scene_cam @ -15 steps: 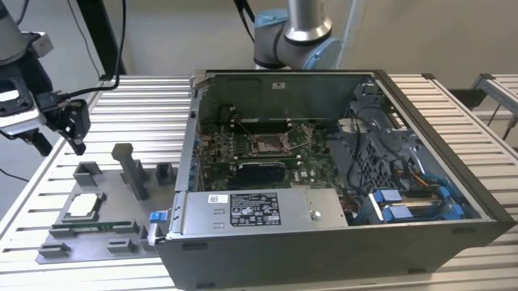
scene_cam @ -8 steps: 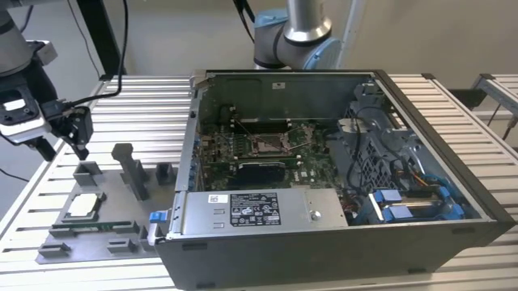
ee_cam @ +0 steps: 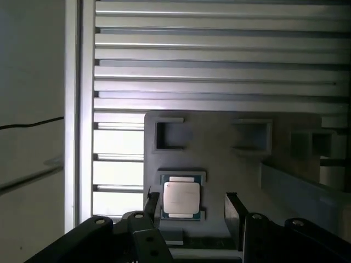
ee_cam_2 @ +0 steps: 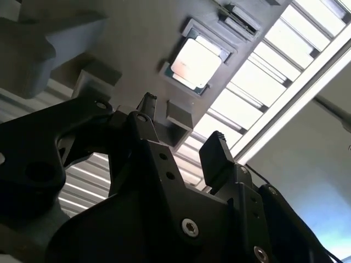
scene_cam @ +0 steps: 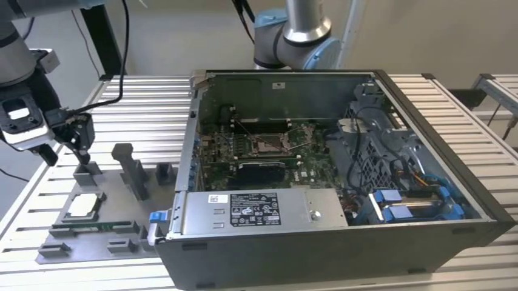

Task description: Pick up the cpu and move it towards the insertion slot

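Note:
The cpu [scene_cam: 84, 206] lies flat with its silver-white top up, in a square pocket of the grey fixture plate [scene_cam: 113, 194] at the exterior view's left. In both wrist views the cpu [ee_cam: 181, 197] [ee_cam_2: 196, 62] sits in its frame beyond my fingertips. My gripper [scene_cam: 67, 157] [ee_cam: 192, 204] [ee_cam_2: 181, 127] hangs above the plate, a little to the far side of the chip, open with nothing between its fingers. The insertion slot [scene_cam: 267, 143] is the metal-framed socket on the green board inside the open computer case.
The open computer case [scene_cam: 421, 182] takes up the middle and the exterior view's right. On the fixture plate stand grey upright posts [scene_cam: 133, 173], and a green memory stick [scene_cam: 96, 227] lies by its near edge. The slatted metal table [scene_cam: 154, 115] lies beneath. The lower part of my own arm stands behind the case.

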`<state>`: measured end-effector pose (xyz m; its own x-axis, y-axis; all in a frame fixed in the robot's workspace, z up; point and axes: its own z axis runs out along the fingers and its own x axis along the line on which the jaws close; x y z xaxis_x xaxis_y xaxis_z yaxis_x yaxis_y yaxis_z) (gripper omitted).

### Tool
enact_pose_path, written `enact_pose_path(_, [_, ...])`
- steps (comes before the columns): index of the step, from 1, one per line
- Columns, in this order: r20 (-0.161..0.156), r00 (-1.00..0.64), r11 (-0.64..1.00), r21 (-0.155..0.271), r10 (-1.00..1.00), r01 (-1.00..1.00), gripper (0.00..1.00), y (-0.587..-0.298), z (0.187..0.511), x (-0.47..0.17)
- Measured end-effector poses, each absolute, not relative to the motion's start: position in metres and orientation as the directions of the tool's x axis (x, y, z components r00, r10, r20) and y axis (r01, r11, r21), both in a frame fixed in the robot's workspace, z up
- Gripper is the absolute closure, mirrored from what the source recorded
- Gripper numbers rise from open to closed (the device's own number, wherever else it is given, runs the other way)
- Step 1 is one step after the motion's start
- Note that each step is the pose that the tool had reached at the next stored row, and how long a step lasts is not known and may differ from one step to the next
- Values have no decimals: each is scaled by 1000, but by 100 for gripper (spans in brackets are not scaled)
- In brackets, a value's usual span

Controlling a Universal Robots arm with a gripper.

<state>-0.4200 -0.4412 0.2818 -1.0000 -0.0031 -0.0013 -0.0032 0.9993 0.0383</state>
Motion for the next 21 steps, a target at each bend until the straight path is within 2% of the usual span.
enact_pose_path(21, [-1,-1000,999,38,-3,-3,0,-460,244,-426])
